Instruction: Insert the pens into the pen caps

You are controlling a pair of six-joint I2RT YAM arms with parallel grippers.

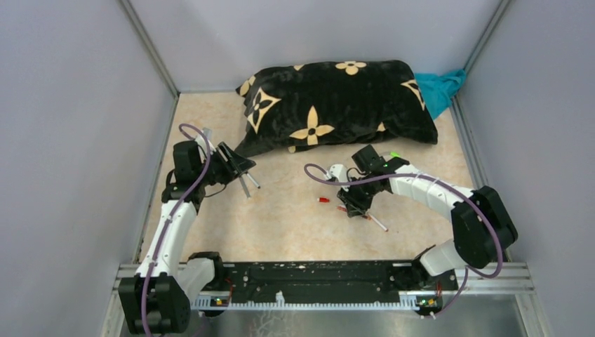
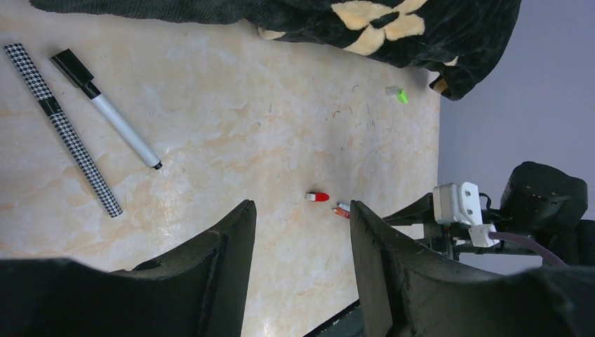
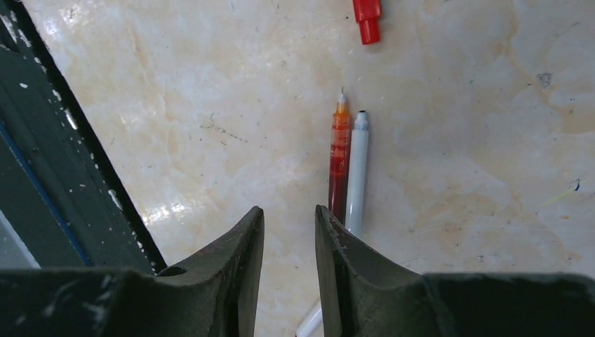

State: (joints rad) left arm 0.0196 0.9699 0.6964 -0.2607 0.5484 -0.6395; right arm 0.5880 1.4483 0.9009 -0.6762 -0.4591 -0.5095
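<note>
My left gripper (image 2: 302, 210) hangs open over bare table with nothing between its fingers. Off to its left lie a houndstooth-patterned pen (image 2: 63, 130) and a white pen (image 2: 116, 123) with a black end. A red pen cap (image 2: 317, 197) lies just beyond the left fingertips, and a green pen cap (image 2: 398, 94) rests near the pillow. My right gripper (image 3: 288, 210) is low over the table, its jaws a narrow gap apart and empty. A red pen (image 3: 339, 158) and a white pen (image 3: 357, 168) lie side by side just right of its right finger. The red pen cap (image 3: 366, 17) lies beyond their tips.
A black pillow (image 1: 337, 105) with cream flowers fills the back of the table, with a teal cloth (image 1: 442, 88) behind its right end. Grey walls close in both sides. The right arm (image 2: 540, 203) shows at the right edge of the left wrist view.
</note>
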